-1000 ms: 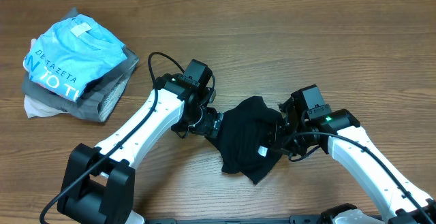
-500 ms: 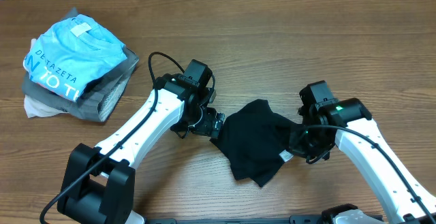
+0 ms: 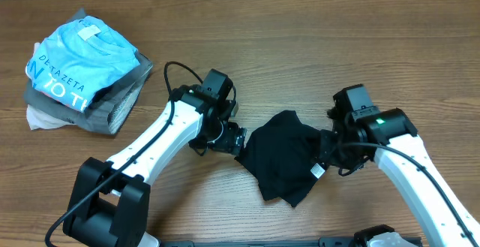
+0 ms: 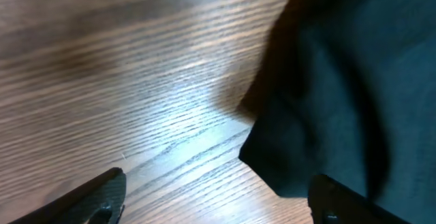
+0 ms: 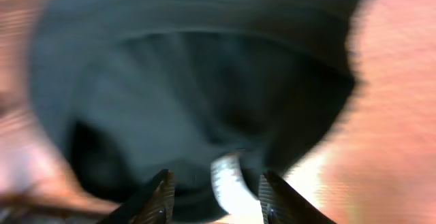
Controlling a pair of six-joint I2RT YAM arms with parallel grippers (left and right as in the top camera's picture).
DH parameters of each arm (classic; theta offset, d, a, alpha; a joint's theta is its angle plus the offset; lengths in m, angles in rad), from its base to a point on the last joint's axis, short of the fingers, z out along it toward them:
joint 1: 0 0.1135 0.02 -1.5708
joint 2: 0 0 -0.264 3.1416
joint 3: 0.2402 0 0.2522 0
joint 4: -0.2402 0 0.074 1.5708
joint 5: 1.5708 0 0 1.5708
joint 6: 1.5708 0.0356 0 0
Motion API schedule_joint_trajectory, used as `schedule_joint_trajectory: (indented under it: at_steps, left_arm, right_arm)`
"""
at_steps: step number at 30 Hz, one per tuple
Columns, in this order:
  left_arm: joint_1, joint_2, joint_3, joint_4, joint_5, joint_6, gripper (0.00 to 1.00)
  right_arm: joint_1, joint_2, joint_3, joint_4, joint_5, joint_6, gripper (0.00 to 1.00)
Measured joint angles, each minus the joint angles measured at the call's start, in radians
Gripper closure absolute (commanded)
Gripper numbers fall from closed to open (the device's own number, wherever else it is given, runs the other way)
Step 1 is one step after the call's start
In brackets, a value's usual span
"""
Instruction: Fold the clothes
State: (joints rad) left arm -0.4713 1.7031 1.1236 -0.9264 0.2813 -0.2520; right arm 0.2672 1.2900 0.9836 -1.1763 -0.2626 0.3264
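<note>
A crumpled black garment (image 3: 283, 157) with a white tag (image 3: 316, 170) lies on the wooden table between my two arms. My left gripper (image 3: 231, 137) is open at the garment's left edge. In the left wrist view its fingers (image 4: 218, 203) are spread wide over bare wood, with the black cloth (image 4: 340, 94) beside the right finger. My right gripper (image 3: 330, 154) is at the garment's right edge. In the blurred right wrist view its fingers (image 5: 218, 197) have black cloth (image 5: 191, 81) and the white tag (image 5: 228, 183) between them.
A stack of folded clothes (image 3: 79, 70), with a light blue printed shirt on top of grey and white pieces, sits at the far left. Bare wooden table (image 3: 360, 52) lies behind the arms and along the front edge.
My right gripper has moved right, dragging the garment and its tag with it. The cloth has pulled away from my left gripper, which has stayed almost still.
</note>
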Motion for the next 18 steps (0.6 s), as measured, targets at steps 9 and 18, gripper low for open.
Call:
schedule_joint_trajectory:
  at_steps: [9, 18]
  left_arm:
    - [0.0, -0.001, -0.117, 0.175, 0.112, 0.002, 0.22]
    - [0.0, -0.002, -0.123, 0.217, 0.203, 0.077, 0.36]
  right_arm:
    - [0.083, -0.004, 0.002, 0.084, -0.195, -0.115, 0.64]
    - [0.183, 0.127, -0.024, 0.105, -0.224, -0.177, 0.65]
